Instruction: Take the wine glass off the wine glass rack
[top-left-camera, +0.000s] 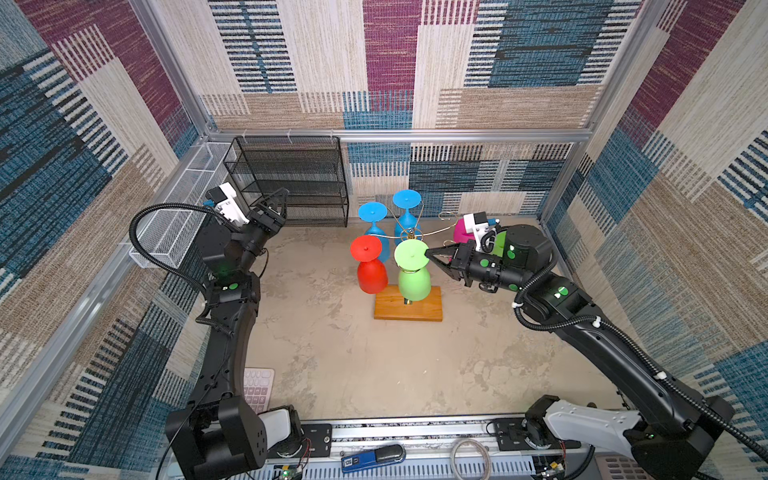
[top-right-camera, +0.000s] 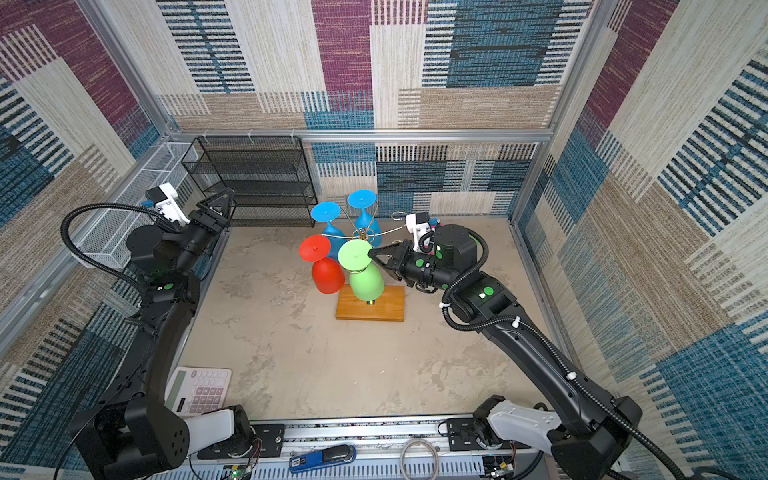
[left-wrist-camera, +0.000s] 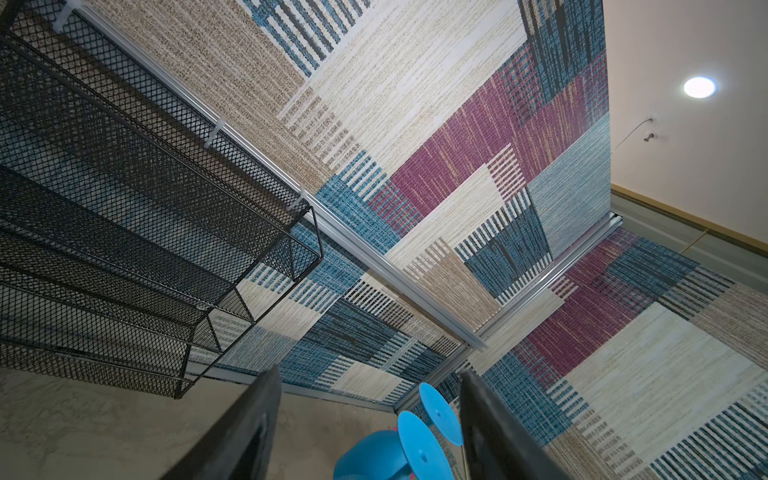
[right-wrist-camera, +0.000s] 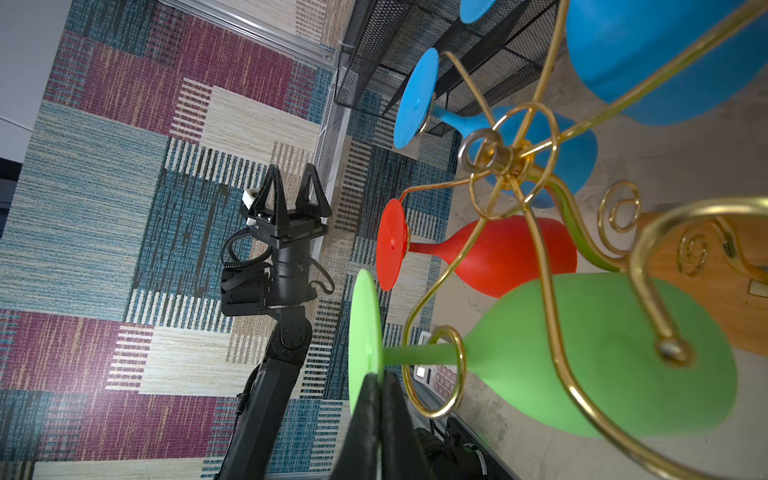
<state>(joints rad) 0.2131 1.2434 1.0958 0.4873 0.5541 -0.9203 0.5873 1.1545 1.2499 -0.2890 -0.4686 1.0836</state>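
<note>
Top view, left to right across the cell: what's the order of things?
White mesh basket, left gripper, red wine glass, green wine glass, right gripper with jaws shut on that glass's foot.

The wine glass rack (top-left-camera: 428, 309) is shiny gold wire on an orange-brown wooden base. The green wine glass (top-left-camera: 413, 280) is a light, matt green. The red glass (top-left-camera: 372, 276) is bright red, the two blue glasses (top-left-camera: 372, 212) are sky blue, and the pink glass (top-left-camera: 460, 232) is magenta (only a small part shows). The mesh shelf (top-left-camera: 299, 178) is black, the mesh basket (top-left-camera: 174, 232) white. The walls (top-left-camera: 390, 62) carry a woven patchwork of teal, plum, cream and tan blocks, some striped. The table (top-left-camera: 353, 365) is mottled beige-grey.
</note>
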